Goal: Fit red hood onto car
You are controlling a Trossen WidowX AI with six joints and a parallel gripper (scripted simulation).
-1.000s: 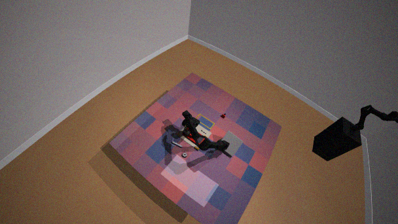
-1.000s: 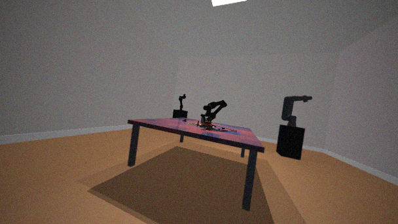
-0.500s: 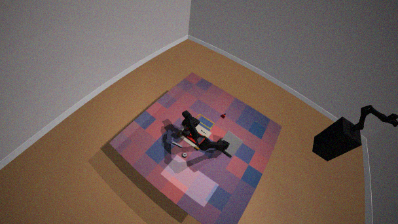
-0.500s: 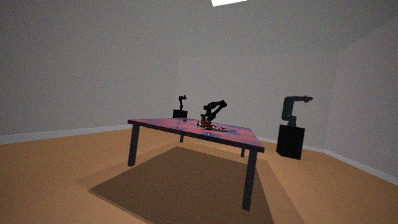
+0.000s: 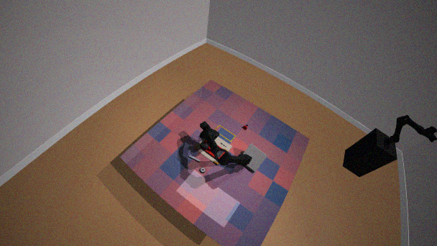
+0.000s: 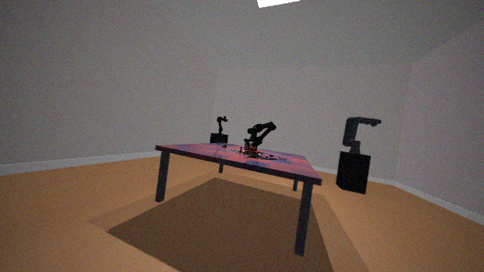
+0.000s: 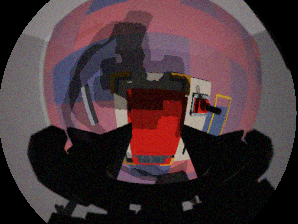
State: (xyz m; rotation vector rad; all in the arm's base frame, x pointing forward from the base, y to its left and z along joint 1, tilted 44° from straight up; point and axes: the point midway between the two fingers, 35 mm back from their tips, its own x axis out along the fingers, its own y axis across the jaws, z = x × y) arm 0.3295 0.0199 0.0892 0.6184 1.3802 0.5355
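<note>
While the pincer (image 5: 214,152) (image 6: 251,151) (image 7: 156,125) stands fairly wide, it is closed on the red hood (image 5: 220,155) (image 6: 252,149) (image 7: 155,125), one finger at each long side. The hood lies squarely between the fingers in the wrist view, its long axis running up and down that picture, away from the palm and across the line that joins the fingertips.

Just past it, pale strips with yellow corners (image 7: 181,76) frame the hood on both sides and at its far end; I take these for the jig. The hood looks lined up over it, so the coming move probably turns on height and a small trim rather than a swing sideways. Pegs and corner holes are too small or hidden, and I cannot tell whether the hood is seated. Letting go early could leave a corner perched on a peg.

Beside the pale work lies a yellow outline (image 5: 227,130) (image 7: 223,96) on the tabletop (image 5: 230,108) (image 6: 191,152) (image 7: 215,55); on the other side is a thin grey rod (image 5: 194,158) (image 7: 90,105). A small ring (image 5: 202,172) sits near the arm's shadow. Farther off, well apart from the tabletop, another arm (image 5: 398,126) (image 6: 220,125) stands on a black block; the working arm is much the nearer.
</note>
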